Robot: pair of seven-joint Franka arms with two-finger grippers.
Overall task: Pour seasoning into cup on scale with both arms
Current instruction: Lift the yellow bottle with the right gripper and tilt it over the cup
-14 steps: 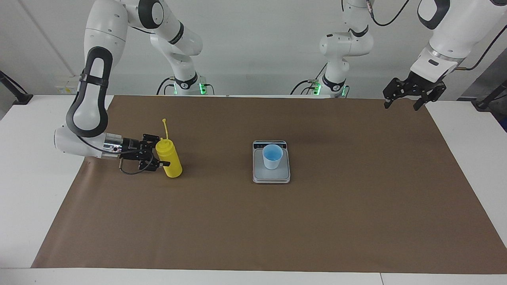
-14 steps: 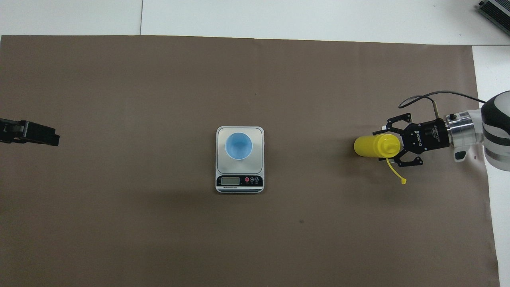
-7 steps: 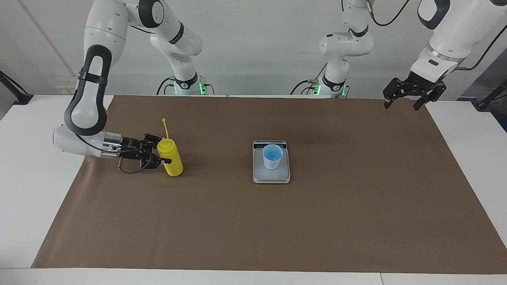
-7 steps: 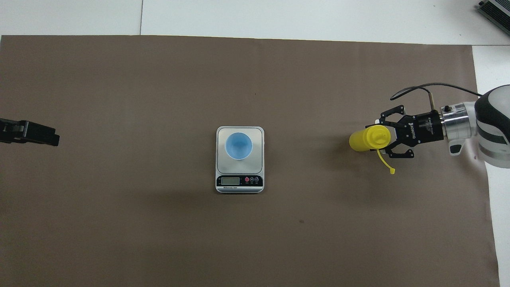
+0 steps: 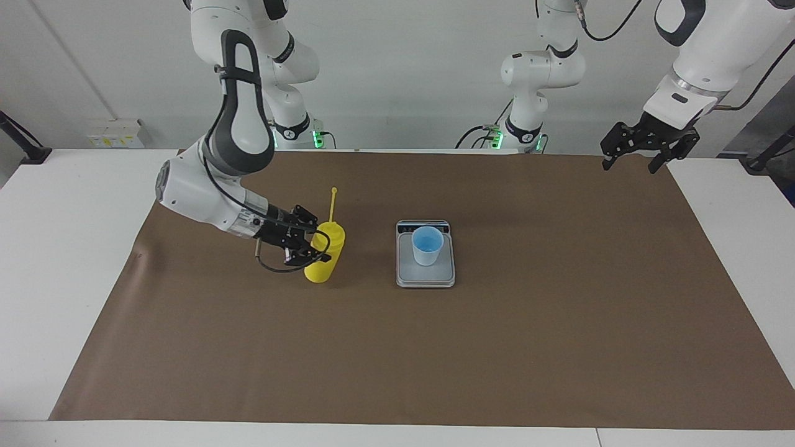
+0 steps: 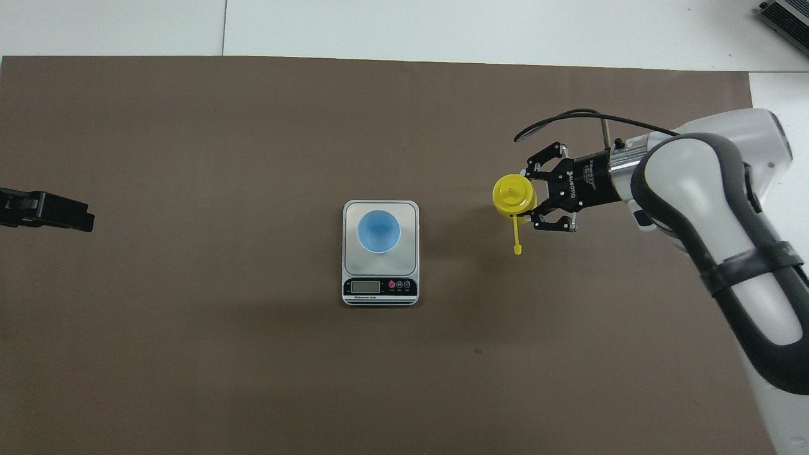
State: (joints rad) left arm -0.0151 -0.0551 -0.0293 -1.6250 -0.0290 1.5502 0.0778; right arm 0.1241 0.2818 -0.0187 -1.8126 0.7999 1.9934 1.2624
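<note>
Two jaws matter: our right jaws (image 5: pixel 315 246) clench the bottle (image 5: pixel 325 253) mid-body, probably soft and squeezable, beside the cup (image 5: pixel 427 245); our left jaws (image 5: pixel 640 152) wait released, well apart.

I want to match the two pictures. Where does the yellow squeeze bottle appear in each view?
Facing view: the yellow squeeze bottle is left of centre, held in the right gripper, tilted, beside the scale.
Overhead view: the same bottle is right of centre, seen from above, its cap strap pointing down the picture.
Shared landmark: the light-blue cup on the scale, in the middle of both views.
</note>
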